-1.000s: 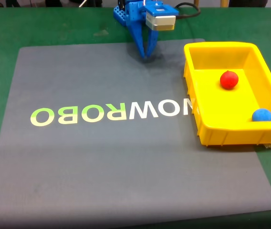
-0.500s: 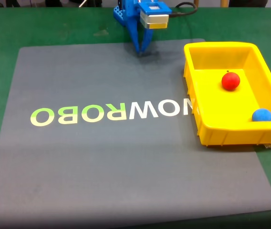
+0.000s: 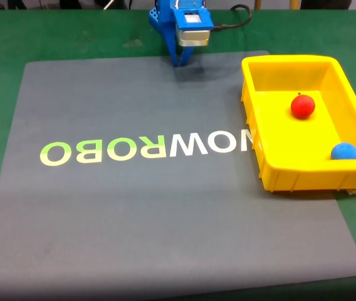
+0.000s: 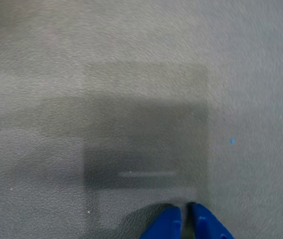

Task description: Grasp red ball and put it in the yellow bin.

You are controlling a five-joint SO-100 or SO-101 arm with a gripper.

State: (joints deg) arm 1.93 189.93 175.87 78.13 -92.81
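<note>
Gripper [image 3: 182, 61]: blue fingers pressed together, empty, over the grey mat's [image 3: 134, 200] far edge.
Red ball [image 3: 303, 106]: lying inside the yellow bin [image 3: 303, 177].
Blue ball [image 3: 344, 152]: same bin, near corner.

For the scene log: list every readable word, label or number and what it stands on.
"NOWROBO" is my best reading of the big letters across the grey mat, which look mirrored or reversed in the fixed view; the right end runs under the yellow bin.
No other text can be read.
</note>
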